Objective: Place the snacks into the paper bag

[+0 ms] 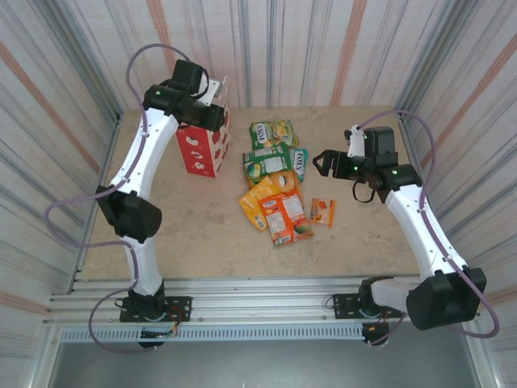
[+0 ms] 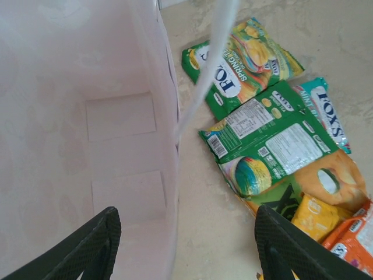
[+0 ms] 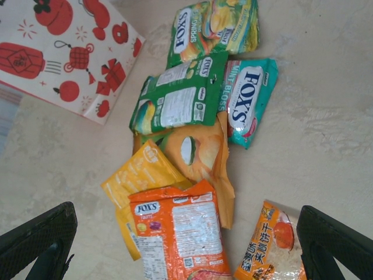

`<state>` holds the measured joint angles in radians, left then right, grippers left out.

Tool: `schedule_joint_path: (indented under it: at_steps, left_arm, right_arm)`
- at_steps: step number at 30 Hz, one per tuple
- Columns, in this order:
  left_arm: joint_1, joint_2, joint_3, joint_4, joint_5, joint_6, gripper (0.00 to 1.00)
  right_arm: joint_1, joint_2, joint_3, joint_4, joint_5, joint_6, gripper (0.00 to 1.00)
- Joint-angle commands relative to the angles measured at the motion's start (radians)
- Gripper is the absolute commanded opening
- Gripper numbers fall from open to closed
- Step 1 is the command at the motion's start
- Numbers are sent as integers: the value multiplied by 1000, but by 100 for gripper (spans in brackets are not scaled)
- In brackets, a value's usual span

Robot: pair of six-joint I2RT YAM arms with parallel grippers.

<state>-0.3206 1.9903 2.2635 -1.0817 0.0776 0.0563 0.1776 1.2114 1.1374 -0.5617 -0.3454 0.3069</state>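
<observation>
The paper bag (image 1: 200, 150), red with white prints, stands upright at the back left. My left gripper (image 1: 212, 115) hovers at its top, open. One finger (image 2: 87, 245) is over the bag's white inside (image 2: 87, 116), the other (image 2: 285, 245) is outside, so the jaws straddle the wall without pinching it. The snacks (image 1: 273, 178) lie in a loose pile mid-table: a green-yellow packet (image 3: 213, 26), a green one (image 3: 175, 93), a teal one (image 3: 247, 99), and yellow (image 3: 143, 172) and orange (image 3: 178, 233) ones. A small orange sachet (image 3: 271, 245) lies apart. My right gripper (image 1: 323, 162) hangs open above the pile's right side, empty.
The bag's thin white handle (image 2: 210, 58) crosses the left wrist view. Striped walls (image 1: 266, 48) close in the table on three sides. Bare tabletop (image 1: 194, 226) lies in front of the bag and left of the pile.
</observation>
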Motion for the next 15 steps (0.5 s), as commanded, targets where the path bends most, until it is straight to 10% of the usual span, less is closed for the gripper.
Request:
schedule_joint_path:
  at_steps: [1, 7, 15]
  left_arm:
    - [8, 46, 68, -35, -19, 24, 63]
    - [14, 99, 116, -46, -14, 44, 55]
    - [14, 127, 131, -81, -34, 73, 14]
  right_arm:
    - [8, 14, 12, 9, -27, 18, 99]
    - [9, 17, 10, 11, -32, 10, 99]
    - [10, 21, 4, 16, -43, 8, 99]
